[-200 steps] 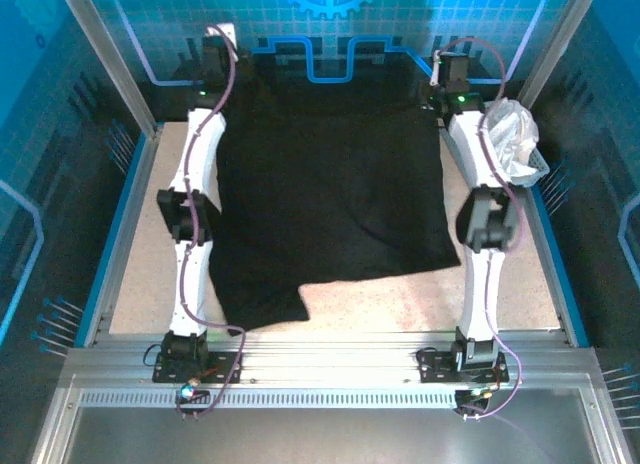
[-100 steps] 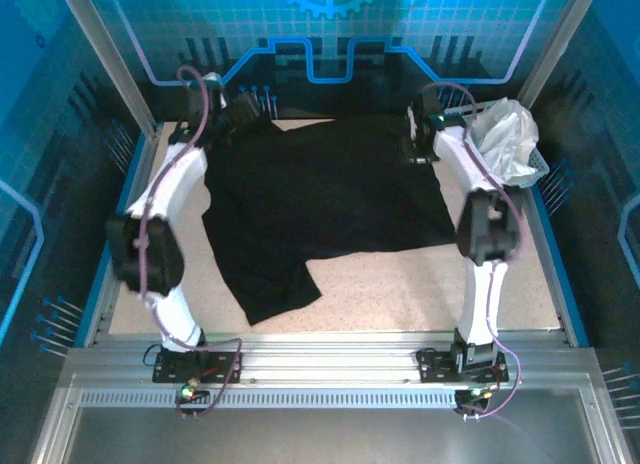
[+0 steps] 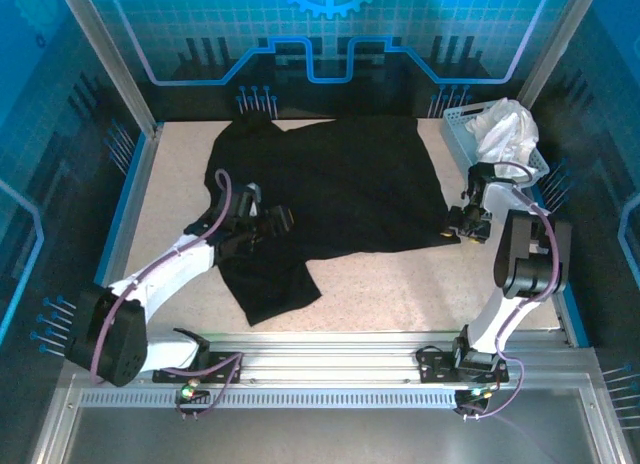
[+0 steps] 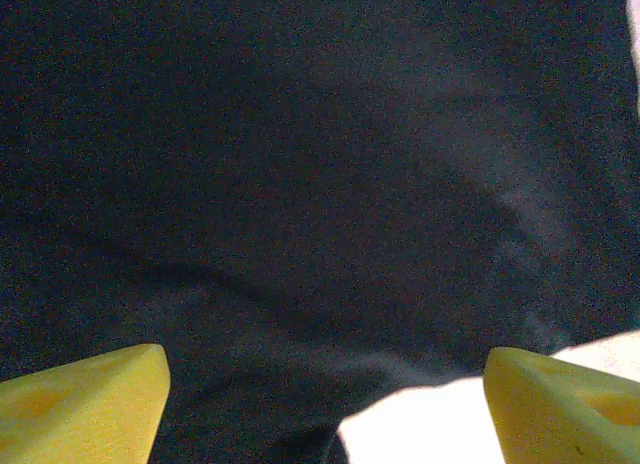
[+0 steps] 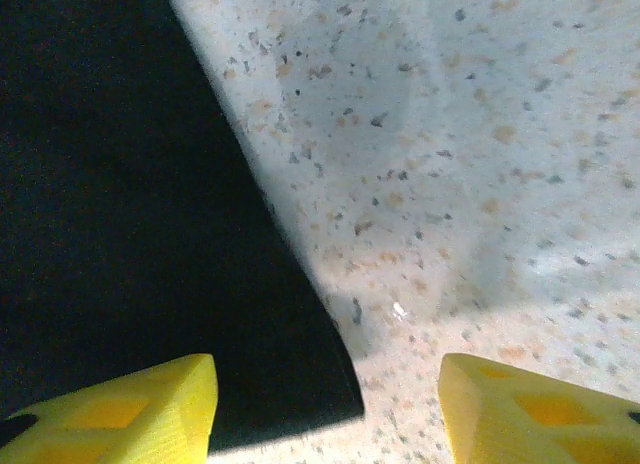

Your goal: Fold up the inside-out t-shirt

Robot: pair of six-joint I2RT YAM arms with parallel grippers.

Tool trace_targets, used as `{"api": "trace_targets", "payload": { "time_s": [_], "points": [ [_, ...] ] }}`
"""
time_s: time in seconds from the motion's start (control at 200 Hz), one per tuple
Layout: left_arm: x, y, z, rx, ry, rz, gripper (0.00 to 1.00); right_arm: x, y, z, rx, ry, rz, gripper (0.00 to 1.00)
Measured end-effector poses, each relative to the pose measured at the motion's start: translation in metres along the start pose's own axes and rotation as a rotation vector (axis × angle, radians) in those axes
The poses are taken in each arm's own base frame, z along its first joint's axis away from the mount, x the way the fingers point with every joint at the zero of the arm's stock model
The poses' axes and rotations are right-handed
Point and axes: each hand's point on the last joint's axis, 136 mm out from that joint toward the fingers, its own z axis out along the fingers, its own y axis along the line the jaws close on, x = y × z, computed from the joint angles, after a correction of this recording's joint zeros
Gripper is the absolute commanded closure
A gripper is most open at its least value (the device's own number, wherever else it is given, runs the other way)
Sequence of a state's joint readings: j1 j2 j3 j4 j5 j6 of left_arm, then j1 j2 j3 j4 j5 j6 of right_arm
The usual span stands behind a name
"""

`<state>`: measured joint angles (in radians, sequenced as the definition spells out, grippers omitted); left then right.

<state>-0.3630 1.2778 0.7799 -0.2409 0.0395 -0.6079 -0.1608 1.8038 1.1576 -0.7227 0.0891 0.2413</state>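
Observation:
The inside-out t-shirt (image 3: 340, 184) is plain black and lies spread flat across the far half of the table, with one flap (image 3: 275, 284) reaching toward the near edge. My left gripper (image 3: 272, 222) hovers low over the shirt's left part, jaws open, with black cloth (image 4: 300, 184) below and a patch of bare table between its fingers (image 4: 85, 404). My right gripper (image 3: 461, 224) is open at the shirt's near right corner. That corner (image 5: 320, 384) lies flat between its yellow fingers (image 5: 540, 409), held by neither.
A blue basket (image 3: 455, 134) holding a white plastic bag (image 3: 505, 129) stands at the far right corner, just behind the right arm. Bare speckled tabletop (image 3: 400, 284) lies near the front, bounded by metal rails (image 3: 330, 349) and blue side edges.
Both arms have pulled back from the far edge toward the near side. Both grippers opened and let go of the shirt, which now lies flat and lower on the table.

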Motion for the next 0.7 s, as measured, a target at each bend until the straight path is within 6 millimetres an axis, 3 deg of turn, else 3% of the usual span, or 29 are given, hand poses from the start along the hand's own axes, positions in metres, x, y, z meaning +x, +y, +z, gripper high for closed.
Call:
{"api": "trace_targets", "payload": {
  "time_s": [0.165,0.25,0.33,0.445,0.555,0.7],
  "points": [
    [0.029,0.006,-0.008,-0.018,0.062,0.013,0.19,-0.002,0.006,0.011,-0.035,0.022,0.020,0.70],
    [0.048,0.016,-0.012,-0.059,0.107,0.011,0.20,-0.005,0.010,0.011,-0.063,0.014,0.019,0.90],
    [0.065,0.025,-0.021,-0.101,0.140,0.005,0.21,-0.007,0.014,0.010,-0.081,0.004,0.025,0.99],
    [0.092,0.041,-0.040,-0.159,0.171,-0.012,0.25,-0.009,0.017,0.006,-0.103,-0.024,0.023,1.00],
    [0.132,0.067,-0.059,-0.228,0.232,-0.056,0.31,-0.010,0.019,-0.005,-0.113,-0.057,0.019,1.00],
    [0.175,0.092,-0.068,-0.344,0.349,-0.055,0.31,-0.015,0.024,-0.010,-0.119,-0.088,0.004,1.00]
  ]
}}
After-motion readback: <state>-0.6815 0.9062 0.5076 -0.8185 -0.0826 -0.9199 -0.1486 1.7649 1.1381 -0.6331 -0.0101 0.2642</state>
